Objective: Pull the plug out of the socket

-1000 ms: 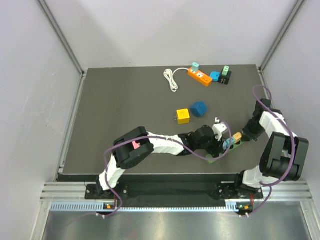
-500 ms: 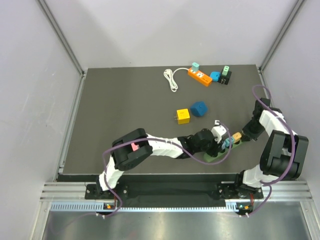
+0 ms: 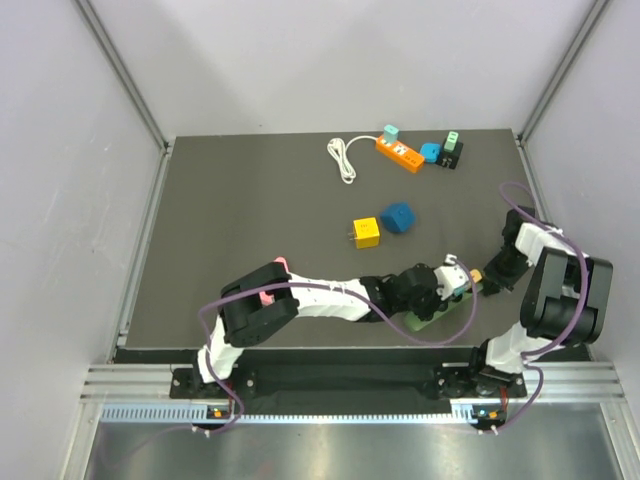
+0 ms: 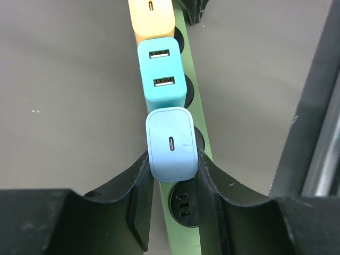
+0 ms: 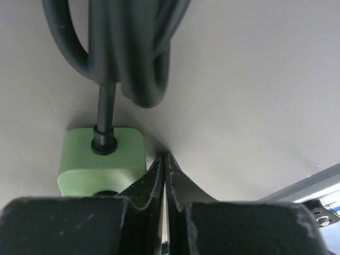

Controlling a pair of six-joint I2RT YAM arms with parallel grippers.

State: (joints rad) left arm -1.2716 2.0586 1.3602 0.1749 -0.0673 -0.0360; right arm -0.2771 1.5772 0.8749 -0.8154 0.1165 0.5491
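Note:
A green power strip [image 4: 180, 241] lies near the table's front right, also seen in the top view [image 3: 424, 319]. A yellow-orange plug [image 4: 152, 18], a teal USB plug [image 4: 161, 71] and a light blue plug [image 4: 171, 135] stand in a row on it. An empty socket [image 4: 183, 202] shows just below the blue plug. My left gripper [image 4: 171, 159] is shut on the light blue plug, one finger on each side. My right gripper [image 5: 163, 159] is shut and empty, with its tips on the table beside the strip's cable end [image 5: 85, 159]. The strip's black cable [image 5: 106, 95] loops above it.
At the back stand an orange power strip [image 3: 400, 153] with plugs, a white cable [image 3: 343, 160] and a black adapter [image 3: 452, 152]. A yellow cube plug [image 3: 366, 233] and a blue plug [image 3: 398, 217] lie mid-table. The table's front edge and metal rail [image 4: 319, 159] are close by.
My left wrist has turned almost in place over the green strip. My right arm has drawn in closer to the strip's cable end.

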